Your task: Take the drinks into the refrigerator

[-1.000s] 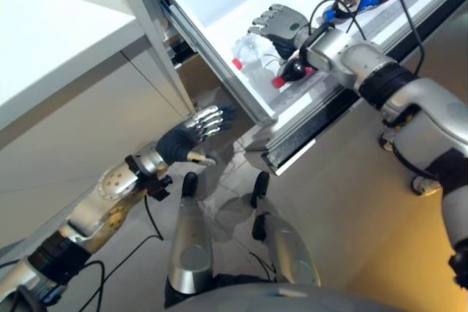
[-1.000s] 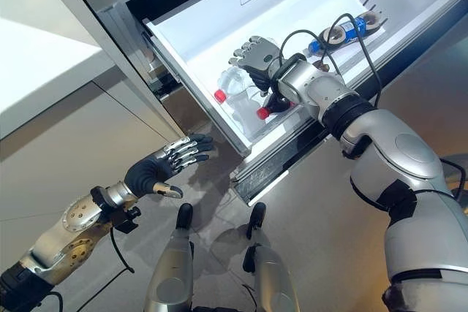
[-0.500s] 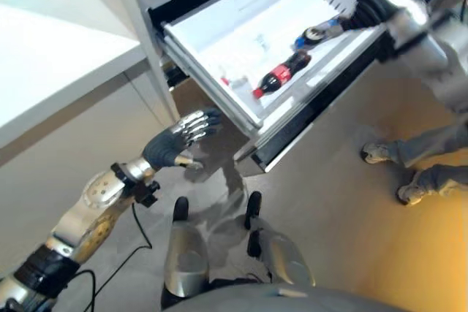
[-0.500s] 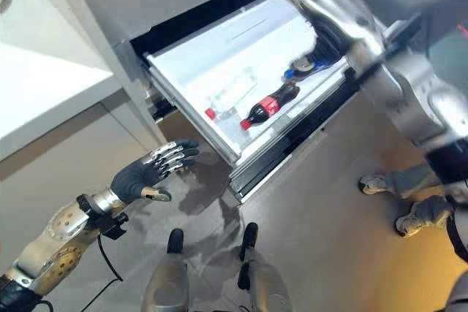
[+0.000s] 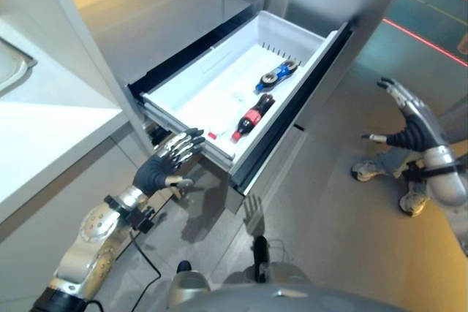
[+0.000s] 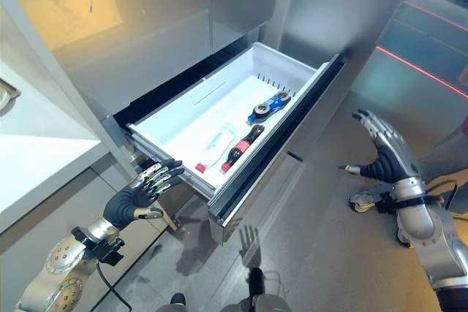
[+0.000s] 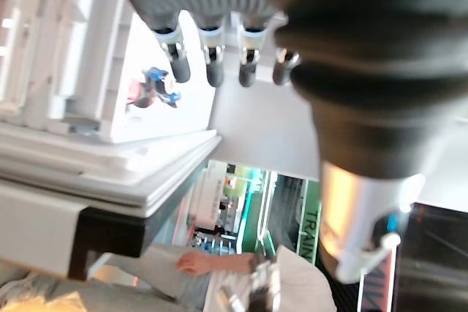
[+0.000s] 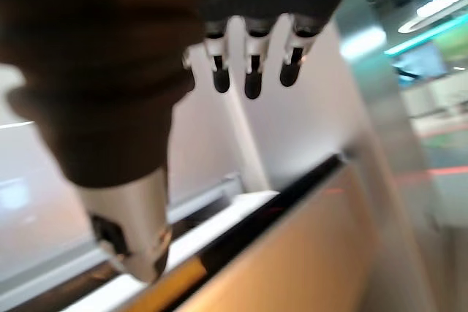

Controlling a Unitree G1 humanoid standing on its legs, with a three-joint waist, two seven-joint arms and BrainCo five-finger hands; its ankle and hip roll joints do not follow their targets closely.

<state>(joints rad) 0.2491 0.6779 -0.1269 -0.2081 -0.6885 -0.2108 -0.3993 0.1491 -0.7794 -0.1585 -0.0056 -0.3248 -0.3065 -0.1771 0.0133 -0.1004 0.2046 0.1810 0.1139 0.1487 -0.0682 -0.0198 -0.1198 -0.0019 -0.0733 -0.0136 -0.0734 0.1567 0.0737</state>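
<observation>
The refrigerator's white drawer [image 5: 319,43] stands pulled out. Three drinks lie inside it: a blue-labelled bottle [image 5: 278,74], a dark cola bottle with a red label [image 5: 251,115] and a clear bottle with a red cap [image 6: 214,154]. My left hand [image 5: 167,164] hovers open just below the drawer's near left corner and holds nothing. My right hand [image 6: 379,156] is out to the right of the drawer's front, well apart from it, with its fingers [image 8: 249,58] spread straight and empty.
A white counter [image 5: 44,144] runs along the left. The steel fridge body [image 6: 219,5] rises behind the drawer. A person's shoes [image 5: 364,171] stand on the floor at the right, close under my right hand.
The camera has swung, shifting the whole scene. My right hand has come out of the drawer and moved far right, leaving the cola bottle lying inside. The left hand stays by the drawer's corner.
</observation>
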